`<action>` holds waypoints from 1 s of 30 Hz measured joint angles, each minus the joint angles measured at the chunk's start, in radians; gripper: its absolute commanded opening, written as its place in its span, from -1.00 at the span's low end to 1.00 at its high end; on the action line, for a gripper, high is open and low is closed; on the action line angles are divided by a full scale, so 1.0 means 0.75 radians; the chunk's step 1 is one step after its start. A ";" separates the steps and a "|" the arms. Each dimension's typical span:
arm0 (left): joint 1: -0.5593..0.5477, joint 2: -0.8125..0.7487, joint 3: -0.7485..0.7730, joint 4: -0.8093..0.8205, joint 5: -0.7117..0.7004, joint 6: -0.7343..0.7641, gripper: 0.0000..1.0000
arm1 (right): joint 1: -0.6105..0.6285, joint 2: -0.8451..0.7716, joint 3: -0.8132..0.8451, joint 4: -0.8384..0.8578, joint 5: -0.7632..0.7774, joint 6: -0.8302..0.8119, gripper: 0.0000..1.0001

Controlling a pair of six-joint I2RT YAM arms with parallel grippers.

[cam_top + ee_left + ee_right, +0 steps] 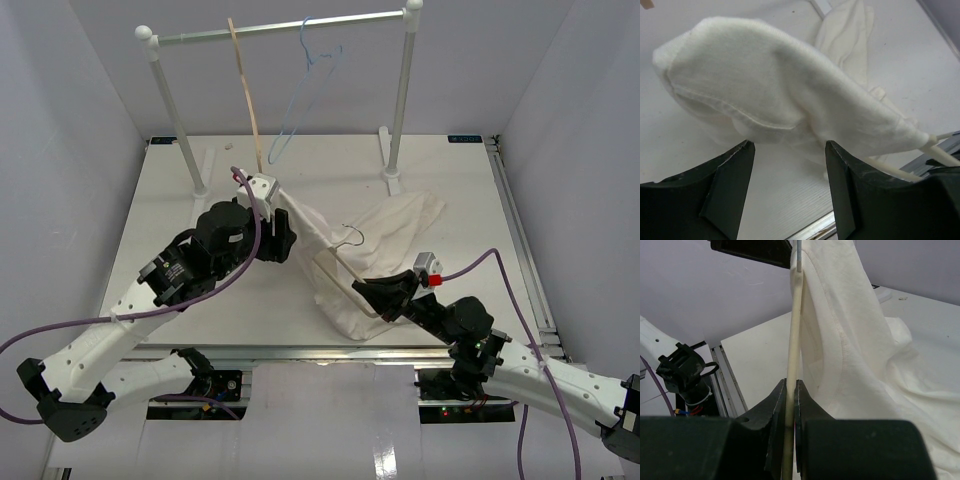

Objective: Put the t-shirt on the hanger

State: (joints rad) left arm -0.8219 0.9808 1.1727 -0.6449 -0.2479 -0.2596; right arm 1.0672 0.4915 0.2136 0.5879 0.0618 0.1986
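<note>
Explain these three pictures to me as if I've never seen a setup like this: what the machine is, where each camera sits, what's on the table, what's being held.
These are two robot arms bolted at the near edge of a white table. One picture looks down from above; the other two come from cameras on each wrist, so you see that arm's own fingers at the bottom.

The right gripper is shut on one arm of a pale wooden hanger. A cream t-shirt is partly pulled over the hanger, the rest lying on the table.

The left gripper is open, one covered end of the hanger just in front of its fingers.

At the back stands a rail with a blue wire hanger and a tan wooden one.
</note>
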 measured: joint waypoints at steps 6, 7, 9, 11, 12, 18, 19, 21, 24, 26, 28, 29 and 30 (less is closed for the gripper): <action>0.000 -0.016 -0.039 0.109 0.010 -0.128 0.10 | 0.000 0.014 0.006 -0.003 -0.018 0.005 -0.84; 0.000 -0.015 -0.042 0.118 0.007 -0.145 -0.01 | 0.000 0.019 0.009 -0.003 -0.019 0.005 -0.84; 0.000 -0.011 -0.052 0.130 -0.014 -0.174 -0.40 | 0.000 0.025 0.012 -0.002 -0.020 0.006 -0.84; 0.000 -0.009 -0.063 0.137 -0.036 -0.200 -0.88 | 0.000 0.030 0.012 -0.002 -0.019 0.006 -0.84; 0.000 -0.009 -0.068 0.139 -0.046 -0.211 -0.98 | 0.000 0.032 0.013 -0.002 -0.018 0.007 -0.84; 0.000 -0.034 -0.088 0.142 -0.069 -0.272 -1.00 | 0.000 0.052 0.014 0.006 -0.014 0.006 -0.84; 0.000 -0.044 -0.088 0.143 -0.066 -0.283 -1.00 | 0.000 0.057 0.014 0.013 -0.013 0.006 -0.84; 0.000 -0.072 -0.090 0.148 -0.049 -0.301 -1.00 | 0.000 0.066 0.014 0.030 -0.011 0.006 -0.84; 0.000 -0.127 -0.098 0.171 -0.011 -0.329 -1.00 | 0.000 0.093 0.014 0.060 -0.011 0.005 -0.85; 0.000 -0.160 -0.103 0.189 0.011 -0.352 -1.00 | 0.000 0.112 0.014 0.076 -0.012 0.005 -0.84; 0.000 -0.177 -0.107 0.201 0.035 -0.372 -1.00 | 0.000 0.128 0.014 0.089 -0.012 0.005 -0.84; 0.000 -0.180 -0.107 0.206 0.049 -0.380 -1.00 | 0.000 0.136 0.014 0.091 -0.012 0.004 -0.84; 0.001 -0.179 -0.107 0.210 0.062 -0.387 -1.00 | 0.001 0.141 0.014 0.090 -0.010 0.003 -0.84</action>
State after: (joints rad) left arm -0.8215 0.8463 1.0924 -0.4877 -0.2015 -0.5495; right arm 1.0676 0.5973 0.2237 0.6550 0.0546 0.2010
